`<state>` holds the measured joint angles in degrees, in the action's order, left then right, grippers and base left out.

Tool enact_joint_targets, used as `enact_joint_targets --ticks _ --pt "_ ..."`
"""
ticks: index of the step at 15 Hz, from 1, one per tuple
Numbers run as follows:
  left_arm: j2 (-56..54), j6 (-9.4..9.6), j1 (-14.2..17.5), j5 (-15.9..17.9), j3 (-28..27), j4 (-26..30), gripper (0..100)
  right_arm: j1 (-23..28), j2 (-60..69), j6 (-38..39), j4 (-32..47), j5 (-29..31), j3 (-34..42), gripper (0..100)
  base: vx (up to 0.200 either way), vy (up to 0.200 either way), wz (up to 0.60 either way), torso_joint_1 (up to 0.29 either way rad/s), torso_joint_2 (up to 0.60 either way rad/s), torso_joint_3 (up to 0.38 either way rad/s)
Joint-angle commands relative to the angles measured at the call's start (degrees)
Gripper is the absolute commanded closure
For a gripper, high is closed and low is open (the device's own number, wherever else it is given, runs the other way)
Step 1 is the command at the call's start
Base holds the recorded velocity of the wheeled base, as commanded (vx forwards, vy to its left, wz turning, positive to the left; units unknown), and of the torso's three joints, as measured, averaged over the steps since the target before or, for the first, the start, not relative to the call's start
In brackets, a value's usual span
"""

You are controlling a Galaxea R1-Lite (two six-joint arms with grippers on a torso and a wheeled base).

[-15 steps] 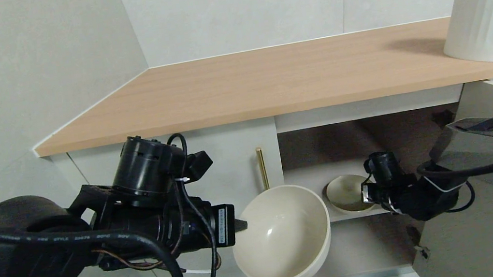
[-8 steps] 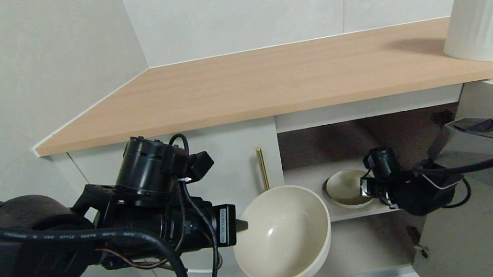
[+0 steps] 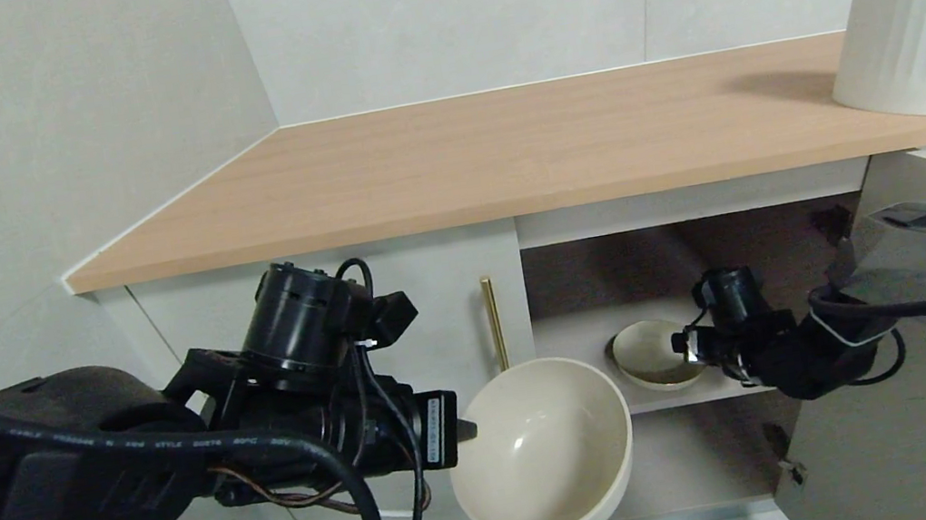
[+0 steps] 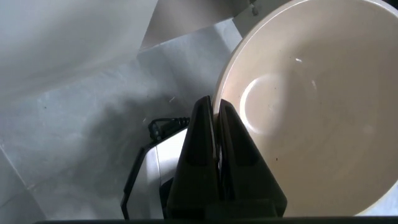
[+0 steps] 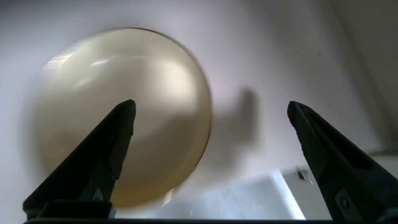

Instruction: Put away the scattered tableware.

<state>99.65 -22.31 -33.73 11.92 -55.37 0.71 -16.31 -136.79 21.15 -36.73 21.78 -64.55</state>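
Fingers point(image 4: 202, 143) on left gripper point(image 3: 464, 429) clamp the big bowl point(image 3: 537, 451); right gripper point(image 5: 210, 107) spread wide, small dish point(image 3: 650, 353) looks shelved, bowl's next.

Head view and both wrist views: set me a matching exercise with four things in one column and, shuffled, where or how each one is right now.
Things:
1. large bowl
2. small dish
3. ribbed white container
4. right gripper

States:
A. standing on the countertop
B. fingers open, close to the small dish
C. lying on the cabinet shelf
D. tilted, rim pinched by the left gripper

Pairs: 1-D, 2-C, 3-A, 4-B.
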Motion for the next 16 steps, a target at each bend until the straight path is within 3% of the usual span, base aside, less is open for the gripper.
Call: enact_joint_targets --ticks 1,5,8,16 --pt "2.2 0.25 -1.9 -0.5 0.0 0.0 100 -4.2 18.2 -0.3 5.8 -3.9 8.7 0 0.0 0.0 0.0 0.0 0.0 0.0" --pt "6.8 0.25 -4.9 -3.8 0.2 0.0 100 -10.5 36.0 0.0 27.7 -14.2 8.9 0 0.0 0.0 0.0 0.0 0.0 0.0" --pt "8.9 0.34 -5.4 -5.0 0.0 -0.9 100 -18.2 44.7 0.2 41.8 -15.9 5.9 0 0.0 0.0 0.0 0.0 0.0 0.0" --pt "9.3 0.34 -6.9 -6.2 0.1 -0.9 100 -26.7 38.4 0.2 47.7 -15.6 6.3 0 0.0 0.0 0.0 0.0 0.0 0.0"
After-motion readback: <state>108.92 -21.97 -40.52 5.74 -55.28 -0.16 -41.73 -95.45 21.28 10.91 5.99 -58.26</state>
